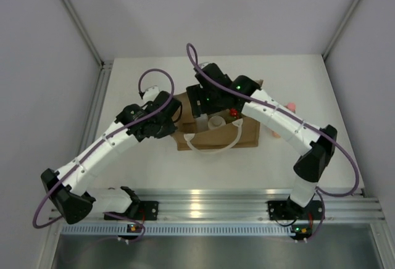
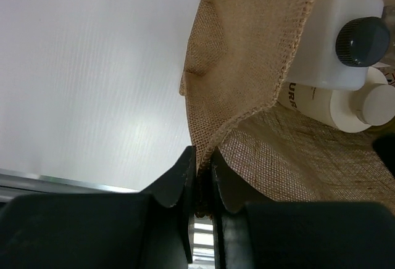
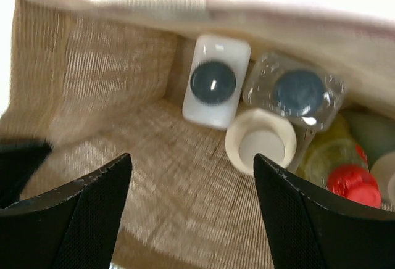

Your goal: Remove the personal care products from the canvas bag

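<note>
The tan canvas bag [image 1: 247,138] lies mid-table with its mouth held open. My left gripper [image 2: 203,169] is shut on the bag's left rim [image 2: 247,65]. My right gripper [image 3: 191,158] is open and empty, pointing down into the bag's mouth, above its bare floor. Inside stand a white bottle with a dark cap [image 3: 216,81], a clear square bottle with a dark cap [image 3: 295,91], a cream cylinder [image 3: 261,140] and a yellow bottle with a red cap [image 3: 352,182]. A grey bottle [image 3: 370,133] shows partly. An orange bottle with a pink cap [image 1: 279,127] lies on the table right of the bag, partly behind my right arm.
The bag's white loop handles [image 1: 213,145] lie toward the near side. White walls close the table at left, back and right. A metal rail [image 1: 210,204] runs along the near edge.
</note>
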`<state>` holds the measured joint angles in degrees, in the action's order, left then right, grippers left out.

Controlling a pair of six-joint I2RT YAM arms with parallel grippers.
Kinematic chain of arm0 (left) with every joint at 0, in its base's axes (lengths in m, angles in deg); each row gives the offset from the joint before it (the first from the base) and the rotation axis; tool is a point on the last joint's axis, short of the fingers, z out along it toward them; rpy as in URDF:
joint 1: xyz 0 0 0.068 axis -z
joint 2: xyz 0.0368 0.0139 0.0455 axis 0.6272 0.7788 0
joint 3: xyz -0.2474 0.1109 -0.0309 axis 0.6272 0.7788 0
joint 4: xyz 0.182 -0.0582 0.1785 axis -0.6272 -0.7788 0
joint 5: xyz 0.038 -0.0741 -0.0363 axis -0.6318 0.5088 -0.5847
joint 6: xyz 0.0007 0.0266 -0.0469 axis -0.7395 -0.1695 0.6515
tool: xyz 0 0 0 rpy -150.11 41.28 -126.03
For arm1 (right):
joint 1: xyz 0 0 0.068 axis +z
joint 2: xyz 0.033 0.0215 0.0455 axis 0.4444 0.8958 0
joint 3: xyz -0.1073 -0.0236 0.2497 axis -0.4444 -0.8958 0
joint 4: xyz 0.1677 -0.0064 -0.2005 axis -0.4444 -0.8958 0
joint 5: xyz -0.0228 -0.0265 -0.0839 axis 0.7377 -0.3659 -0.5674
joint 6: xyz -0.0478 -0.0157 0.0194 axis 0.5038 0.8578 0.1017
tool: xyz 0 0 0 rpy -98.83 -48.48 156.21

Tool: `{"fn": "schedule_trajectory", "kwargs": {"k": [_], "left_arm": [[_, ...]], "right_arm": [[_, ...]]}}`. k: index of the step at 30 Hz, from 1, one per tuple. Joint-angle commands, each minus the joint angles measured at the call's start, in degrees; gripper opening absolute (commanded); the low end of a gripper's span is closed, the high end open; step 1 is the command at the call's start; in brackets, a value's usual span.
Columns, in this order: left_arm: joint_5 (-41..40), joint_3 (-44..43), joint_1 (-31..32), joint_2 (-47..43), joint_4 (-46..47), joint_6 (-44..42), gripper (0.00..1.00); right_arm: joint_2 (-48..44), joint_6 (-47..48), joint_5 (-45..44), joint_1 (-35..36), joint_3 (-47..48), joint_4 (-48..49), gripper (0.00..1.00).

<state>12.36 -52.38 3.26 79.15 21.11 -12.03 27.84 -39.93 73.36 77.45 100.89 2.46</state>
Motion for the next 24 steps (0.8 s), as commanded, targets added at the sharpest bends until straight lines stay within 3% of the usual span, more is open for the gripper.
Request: {"fn": "schedule_trajectory", "kwargs": {"k": [1, 8, 16, 22, 24], "left_arm": [[-0.1, 3.6, 0.0, -1.0, -0.8, 2.0, 0.0], [0.3, 6.2, 0.0, -1.0, 0.5, 2.3, 0.0], [1.0, 7.8, 0.0, -1.0, 0.9, 2.6, 0.0], [0.7, 6.9, 0.0, -1.1, 1.0, 2.4, 0.0], [0.6, 6.6, 0.0, -1.0, 1.0, 2.3, 0.0]], "right_arm": [[4.8, 2.4, -4.5, 0.6, 7.3, -1.8, 0.77], [13.9, 8.1, -7.6, 0.4, 12.5, -1.7, 0.78], [17.1, 10.8, -5.3, -1.1, 11.4, 0.2, 0.79], [19.1, 10.5, -4.3, -1.7, 10.3, 1.7, 0.75], [20.3, 10.2, -3.0, -1.6, 10.0, 2.0, 0.7]]}}
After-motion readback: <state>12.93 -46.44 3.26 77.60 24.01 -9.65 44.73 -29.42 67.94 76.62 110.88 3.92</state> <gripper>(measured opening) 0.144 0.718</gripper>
